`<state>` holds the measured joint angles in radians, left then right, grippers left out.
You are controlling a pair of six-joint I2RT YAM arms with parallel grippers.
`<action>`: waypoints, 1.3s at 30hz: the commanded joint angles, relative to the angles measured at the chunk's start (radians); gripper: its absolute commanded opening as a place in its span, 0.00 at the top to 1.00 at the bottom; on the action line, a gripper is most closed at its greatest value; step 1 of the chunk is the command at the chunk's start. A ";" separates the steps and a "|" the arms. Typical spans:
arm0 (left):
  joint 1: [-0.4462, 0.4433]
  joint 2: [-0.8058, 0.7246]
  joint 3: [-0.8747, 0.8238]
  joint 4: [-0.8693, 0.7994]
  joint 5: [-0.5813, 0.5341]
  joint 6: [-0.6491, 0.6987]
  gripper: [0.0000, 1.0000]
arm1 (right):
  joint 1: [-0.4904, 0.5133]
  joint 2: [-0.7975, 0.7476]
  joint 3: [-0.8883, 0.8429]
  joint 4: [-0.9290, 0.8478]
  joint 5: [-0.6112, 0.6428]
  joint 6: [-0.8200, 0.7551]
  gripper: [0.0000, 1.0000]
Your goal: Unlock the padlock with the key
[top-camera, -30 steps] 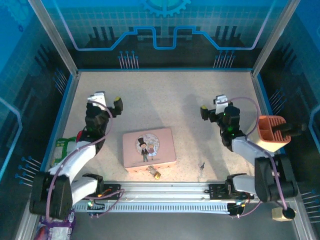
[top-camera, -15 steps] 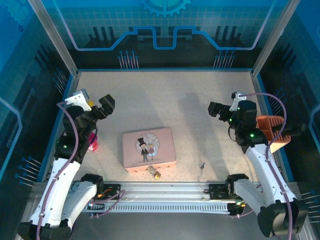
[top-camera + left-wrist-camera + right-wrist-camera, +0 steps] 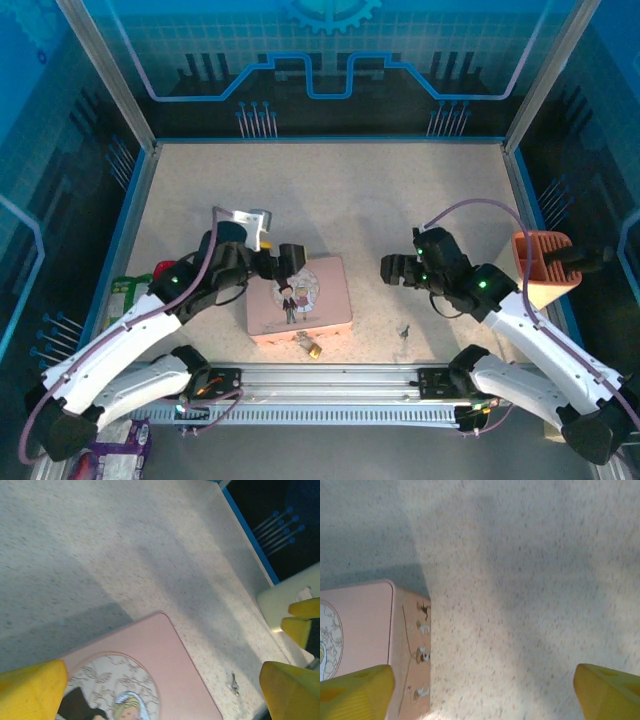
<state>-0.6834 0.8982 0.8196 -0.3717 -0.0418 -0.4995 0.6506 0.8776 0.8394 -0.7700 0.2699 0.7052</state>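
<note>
Left gripper [image 3: 280, 262] hanging wide open and empty over far edge of pink tin [image 3: 318, 300] | tin lid showing cartoon couple | right gripper [image 3: 400, 264] gaping, empty, over bare speckled table [image 3: 350, 190] | padlock [image 3: 312, 347] lying nearward of left jaws, just beside tin's near edge | key [image 3: 405, 329] lying alone nearward of right jaws, open table surrounding it.

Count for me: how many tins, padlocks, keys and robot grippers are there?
Pink tin: 1
Padlock: 1
Key: 1
Grippers: 2, the left gripper and the right gripper, both open
Total: 5
</note>
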 commanded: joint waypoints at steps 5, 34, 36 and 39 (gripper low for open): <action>-0.139 0.055 -0.063 0.054 -0.147 -0.097 0.01 | 0.167 -0.021 -0.091 -0.209 0.102 0.369 0.23; -0.143 0.116 -0.077 0.132 -0.167 -0.125 0.01 | 0.256 -0.092 -0.488 0.077 -0.001 0.763 0.68; -0.144 0.113 -0.077 0.128 -0.168 -0.126 0.01 | 0.256 -0.082 -0.491 0.084 -0.002 0.761 0.69; -0.145 0.106 -0.082 0.123 -0.174 -0.126 0.01 | 0.256 -0.068 -0.499 0.098 -0.009 0.764 0.70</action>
<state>-0.8204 1.0183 0.7284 -0.2558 -0.2058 -0.6044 0.9089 0.8009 0.3588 -0.6914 0.2653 1.4410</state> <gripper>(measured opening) 0.992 0.307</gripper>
